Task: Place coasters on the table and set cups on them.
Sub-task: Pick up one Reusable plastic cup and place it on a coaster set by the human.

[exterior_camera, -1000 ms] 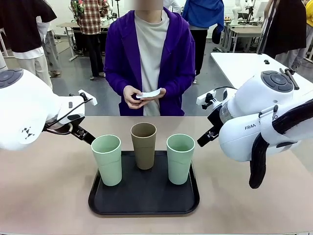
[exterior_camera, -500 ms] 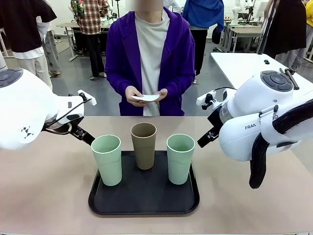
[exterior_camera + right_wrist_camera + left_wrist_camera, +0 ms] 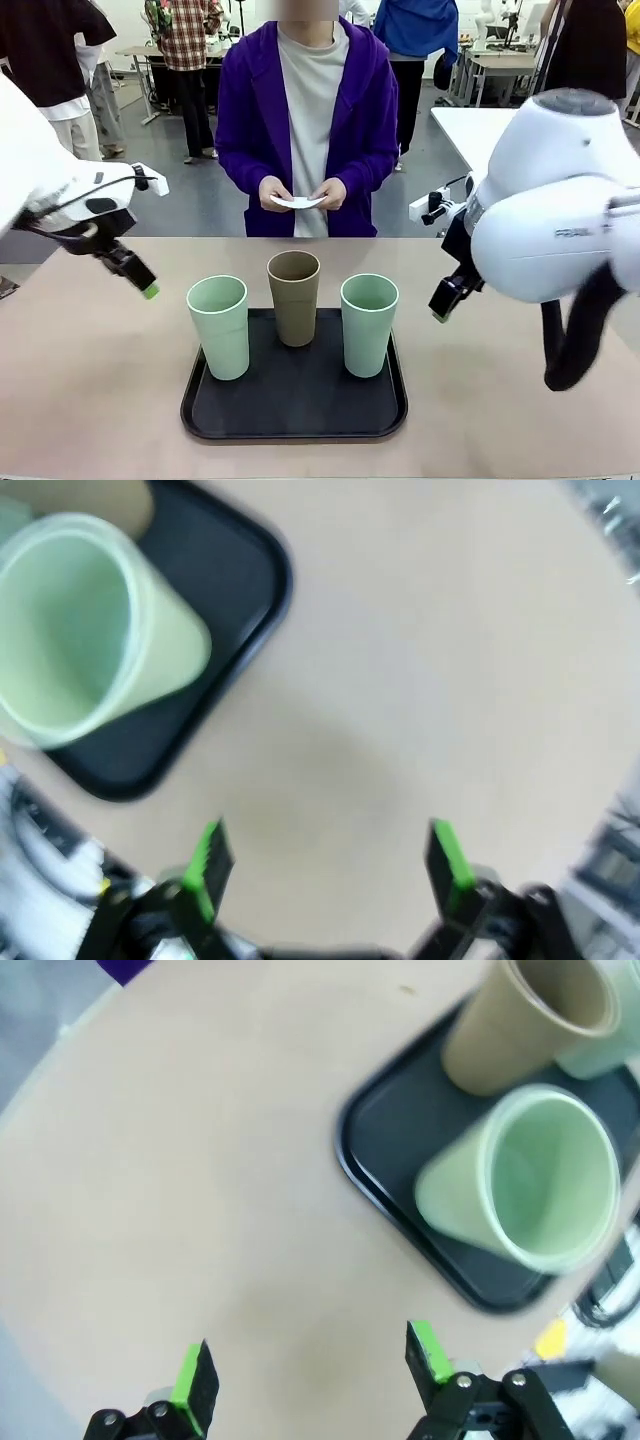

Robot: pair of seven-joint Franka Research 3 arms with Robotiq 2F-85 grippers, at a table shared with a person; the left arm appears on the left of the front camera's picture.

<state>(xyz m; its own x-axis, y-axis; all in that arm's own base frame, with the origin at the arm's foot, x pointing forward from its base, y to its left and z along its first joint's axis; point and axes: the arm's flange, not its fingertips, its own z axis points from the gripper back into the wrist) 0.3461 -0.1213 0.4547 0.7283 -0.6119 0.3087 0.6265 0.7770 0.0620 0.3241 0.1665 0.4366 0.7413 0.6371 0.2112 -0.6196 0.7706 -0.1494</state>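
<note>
Three cups (image 3: pixel 294 296) stand upright on the black tray (image 3: pixel 296 412) — the person's hands (image 3: pixel 274 193) hold white coasters (image 3: pixel 298 202).

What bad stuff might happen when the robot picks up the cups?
The green cup and brown cup stand close together on the tray, so the open left claw going for one might bump the other over. The coasters are in the person's hands, none on the table yet, so a moved cup would have nowhere proper to land.

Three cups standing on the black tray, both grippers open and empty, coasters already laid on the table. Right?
Not quite: the front view shows the coasters in the person's hands, not on the table. The rest holds: three cups stand on the tray, and the left gripper and right gripper are open and empty.
</note>
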